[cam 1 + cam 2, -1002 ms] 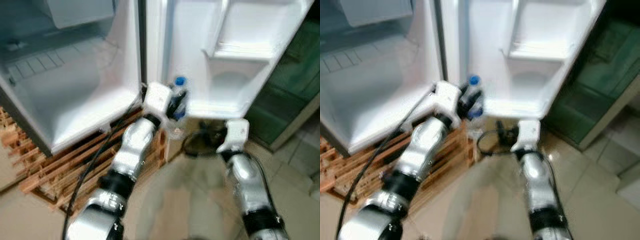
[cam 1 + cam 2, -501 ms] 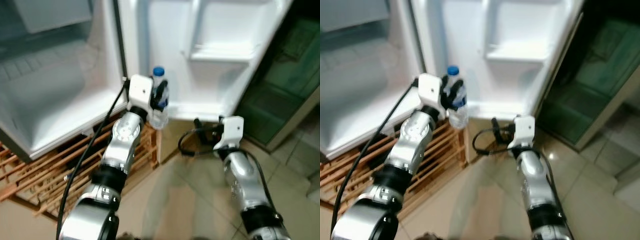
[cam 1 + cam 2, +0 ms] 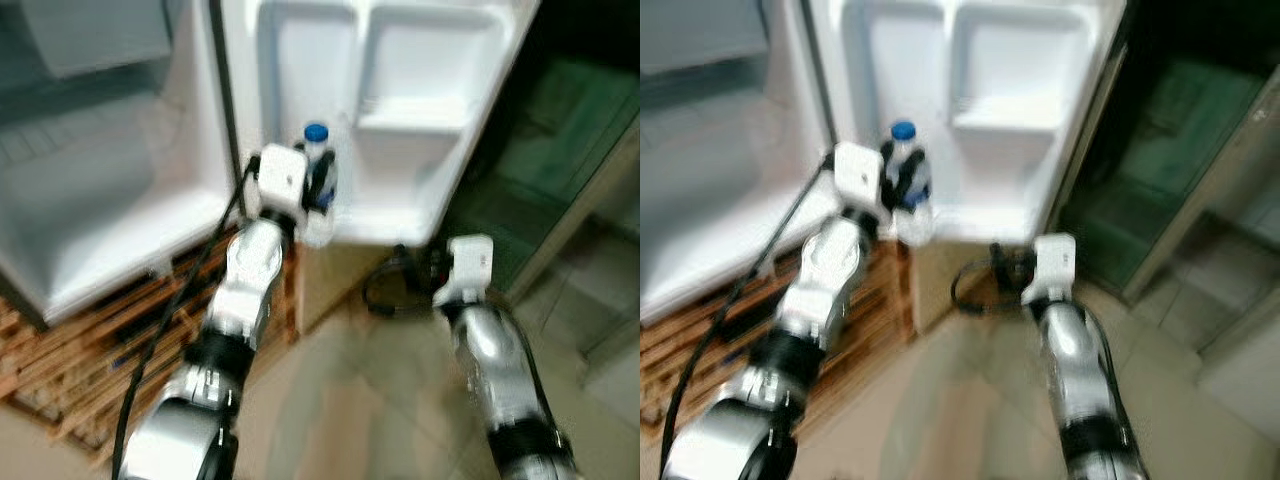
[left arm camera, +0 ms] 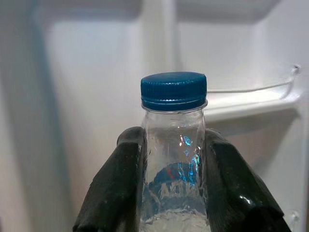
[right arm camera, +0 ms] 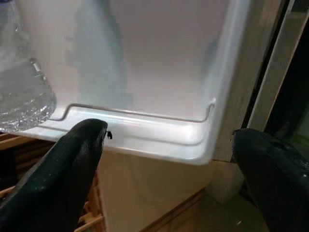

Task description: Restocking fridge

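A clear water bottle [image 3: 319, 180] with a blue cap [image 4: 173, 90] stands upright between the black fingers [image 4: 118, 183] of my left gripper [image 3: 318, 192], which is shut on it. The bottle is held at the left end of the open fridge door [image 3: 400, 110], just above the door's bottom shelf [image 3: 385, 222]. My right gripper [image 5: 169, 169] hangs lower, below the door's bottom edge, with its fingers [image 5: 77, 164] spread wide and nothing between them. Its white wrist block [image 3: 468, 265] shows to the right of the bottle.
The white fridge compartment [image 3: 90, 190] stands open on the left. The fridge sits on a wooden slatted pallet [image 3: 90, 360]. A dark green glass cabinet [image 3: 560, 170] stands to the right of the door. Below is a beige tiled floor [image 3: 370, 400].
The camera has shifted and the picture is more blurred. My left gripper with the bottle has come a little closer to the door's bottom shelf. The right gripper stays low.
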`<state>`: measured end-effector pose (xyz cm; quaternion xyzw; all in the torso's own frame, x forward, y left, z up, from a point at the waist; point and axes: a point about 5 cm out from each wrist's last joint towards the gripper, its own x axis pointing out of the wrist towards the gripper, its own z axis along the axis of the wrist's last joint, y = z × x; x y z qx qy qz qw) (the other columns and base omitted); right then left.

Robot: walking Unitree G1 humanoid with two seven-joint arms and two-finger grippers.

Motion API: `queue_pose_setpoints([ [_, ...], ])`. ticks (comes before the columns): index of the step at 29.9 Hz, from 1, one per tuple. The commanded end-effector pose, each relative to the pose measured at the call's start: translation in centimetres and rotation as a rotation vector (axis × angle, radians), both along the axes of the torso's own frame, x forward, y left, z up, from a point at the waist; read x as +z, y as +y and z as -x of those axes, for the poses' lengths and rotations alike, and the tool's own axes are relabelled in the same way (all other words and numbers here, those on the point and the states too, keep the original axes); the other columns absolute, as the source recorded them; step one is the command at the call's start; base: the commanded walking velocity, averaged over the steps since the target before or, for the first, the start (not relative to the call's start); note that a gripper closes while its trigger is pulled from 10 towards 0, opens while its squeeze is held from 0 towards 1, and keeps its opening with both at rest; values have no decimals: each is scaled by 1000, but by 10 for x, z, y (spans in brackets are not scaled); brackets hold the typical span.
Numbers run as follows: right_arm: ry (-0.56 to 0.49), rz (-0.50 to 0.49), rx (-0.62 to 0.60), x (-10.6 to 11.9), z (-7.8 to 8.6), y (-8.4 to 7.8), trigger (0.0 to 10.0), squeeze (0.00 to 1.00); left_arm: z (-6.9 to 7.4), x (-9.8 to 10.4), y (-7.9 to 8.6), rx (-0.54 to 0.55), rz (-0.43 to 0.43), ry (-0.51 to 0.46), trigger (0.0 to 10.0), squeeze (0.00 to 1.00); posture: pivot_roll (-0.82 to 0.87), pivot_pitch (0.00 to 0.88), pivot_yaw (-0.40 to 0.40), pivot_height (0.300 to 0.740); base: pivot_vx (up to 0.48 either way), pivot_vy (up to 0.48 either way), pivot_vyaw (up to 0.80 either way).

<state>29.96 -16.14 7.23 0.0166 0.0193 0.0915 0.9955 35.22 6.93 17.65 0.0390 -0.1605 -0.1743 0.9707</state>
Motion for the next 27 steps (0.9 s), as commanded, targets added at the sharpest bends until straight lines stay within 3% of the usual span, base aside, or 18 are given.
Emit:
queue_pose_setpoints([
  [1, -21, 2, -3, 5, -1, -2, 10000, 0, -1, 16, -4, -7, 15, -72, 10000, 0, -114, 0, -17, 740, 480, 0, 0],
  [6, -19, 1, -4, 5, -1, -2, 10000, 0, -2, 19, -3, 42, -24, -95, 10000, 0, -116, 0, -15, 740, 421, 0, 0],
  [12, -20, -3, -5, 5, 0, -1, 10000, 0, -9, 24, 21, 230, -54, -120, 10000, 0, -122, 0, -8, 740, 0, 0, 0],
  [17, -20, -4, -3, 4, 1, 0, 10000, 0, -12, 22, 25, 255, -57, -107, 10000, 0, -123, 0, -7, 740, 0, 0, 0],
  [23, -16, 22, 22, 5, 9, -2, 10000, 0, -26, 30, 7, 226, -87, -147, 10000, 0, -182, 0, -25, 740, 0, 0, 0],
  [27, -17, 36, 27, 6, 14, -5, 10000, 0, -30, 34, 6, 232, -81, -151, 10000, 0, -204, 0, -28, 740, 0, 0, 0],
])
